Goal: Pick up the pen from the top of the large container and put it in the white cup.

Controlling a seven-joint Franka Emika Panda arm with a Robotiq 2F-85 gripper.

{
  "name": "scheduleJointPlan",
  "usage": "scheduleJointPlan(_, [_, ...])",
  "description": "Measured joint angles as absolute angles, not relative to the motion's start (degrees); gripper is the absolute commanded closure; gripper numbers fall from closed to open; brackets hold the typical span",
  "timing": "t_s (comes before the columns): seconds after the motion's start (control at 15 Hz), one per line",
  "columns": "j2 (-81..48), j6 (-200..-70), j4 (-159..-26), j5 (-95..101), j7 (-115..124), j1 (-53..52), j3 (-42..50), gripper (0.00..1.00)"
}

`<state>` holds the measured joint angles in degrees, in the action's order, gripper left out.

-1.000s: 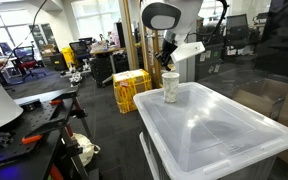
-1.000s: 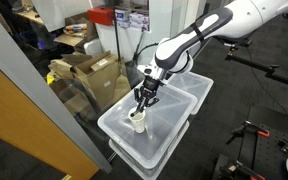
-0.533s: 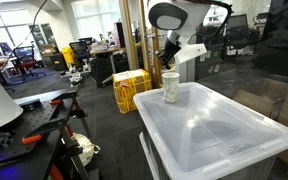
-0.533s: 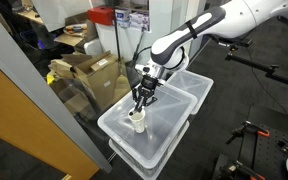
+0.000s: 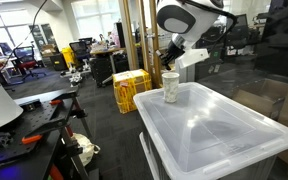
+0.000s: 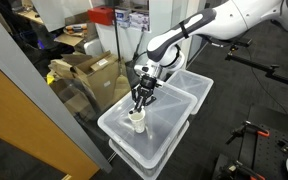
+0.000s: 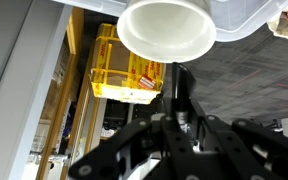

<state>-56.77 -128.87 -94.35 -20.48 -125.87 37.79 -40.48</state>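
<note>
We see the pincer (image 6: 140, 98) hovering just above the white cup (image 6: 136, 120), pinched narrow around the pen (image 7: 179, 75); the cup stands on the large container (image 5: 214, 125).

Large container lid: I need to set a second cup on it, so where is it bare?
Most of the large container's lid is bare: the whole stretch from the white cup to the opposite edge. The crowded spot is the cup's corner, where the gripper hangs right above the cup. Keep away from that end.
</note>
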Motion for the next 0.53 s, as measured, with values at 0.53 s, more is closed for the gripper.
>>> scheduleJointPlan(0.53, [-57.5,-119.8,-87.1,-28.3,-129.1,30.6,-32.0,0.95])
